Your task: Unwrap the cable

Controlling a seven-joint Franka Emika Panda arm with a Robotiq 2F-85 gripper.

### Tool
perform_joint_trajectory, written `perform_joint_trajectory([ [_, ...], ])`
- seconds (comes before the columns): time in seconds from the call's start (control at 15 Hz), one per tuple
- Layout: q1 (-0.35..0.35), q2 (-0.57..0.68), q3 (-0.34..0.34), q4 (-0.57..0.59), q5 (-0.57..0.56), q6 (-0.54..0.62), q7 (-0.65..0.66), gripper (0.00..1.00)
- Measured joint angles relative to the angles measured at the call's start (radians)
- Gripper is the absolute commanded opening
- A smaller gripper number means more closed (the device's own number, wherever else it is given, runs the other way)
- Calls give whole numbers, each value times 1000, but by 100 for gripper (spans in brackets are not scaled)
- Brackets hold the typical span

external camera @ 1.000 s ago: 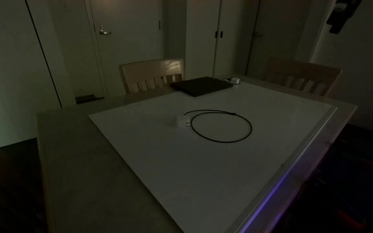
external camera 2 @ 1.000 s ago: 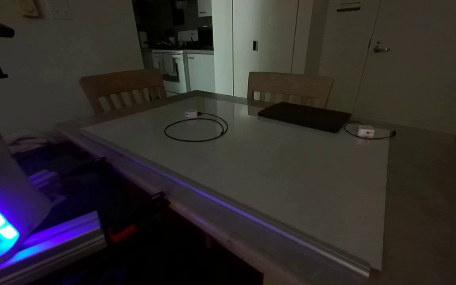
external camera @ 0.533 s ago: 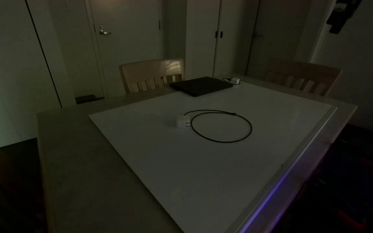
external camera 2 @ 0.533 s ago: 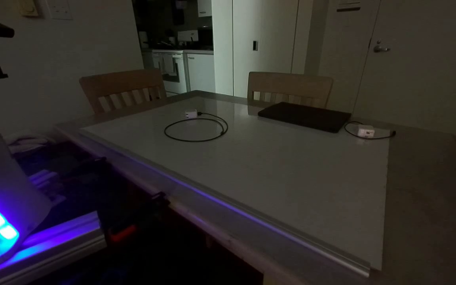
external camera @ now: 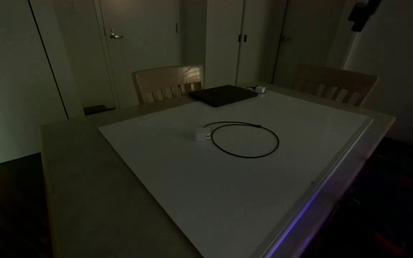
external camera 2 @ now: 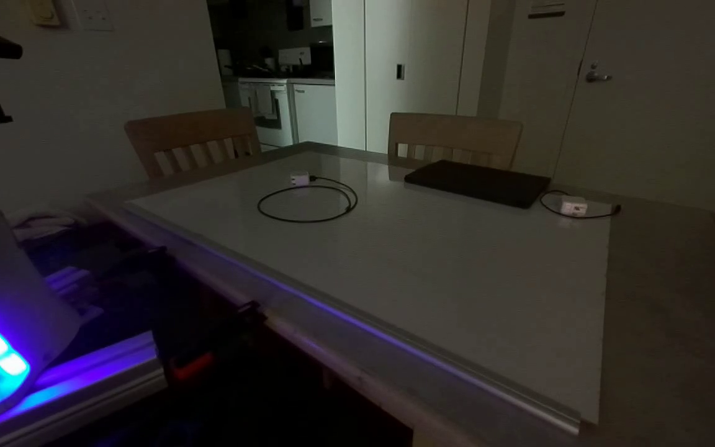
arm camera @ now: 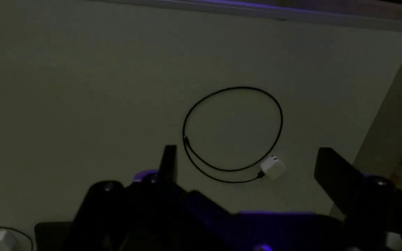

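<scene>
The thin black cable (external camera: 278, 142) lies in a single loose loop on a white board (external camera: 192, 186). It also shows in an exterior view (external camera 2: 308, 221) and in the wrist view (arm camera: 282, 119). One end is plugged into a small white plug (arm camera: 273, 167), and the free end rests against the loop's side. My gripper (arm camera: 248, 147) is open and empty, its dark fingers wide apart. It is above the board, and the plug shows between the fingers in the wrist view. A dark part at the upper right of an exterior view seems to belong to my gripper or wrist.
A flat dark slab (external camera: 223, 95) lies at the board's far edge. Beside it is another white plug (external camera 2: 573, 207) with a short black cord. A raised metal rail (external camera 2: 357, 320) runs along the board's near edge. Wooden chairs (external camera 2: 455, 133) stand behind the table.
The dark arm part at the upper right of an exterior view has moved left and slightly up in the last half second. The cable and plug have not moved.
</scene>
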Motion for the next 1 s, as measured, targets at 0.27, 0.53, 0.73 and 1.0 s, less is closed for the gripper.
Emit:
perform_joint_trajectory([
  [0.27,87,177,1,121,71,-12,-85,100],
  [0.53,157,383,16,266,150,-54,-235,100],
  [0.73,163,522,59,377,185,-125,-334,100],
  [1.0,133,595,112,436,196,-168,-357,100],
])
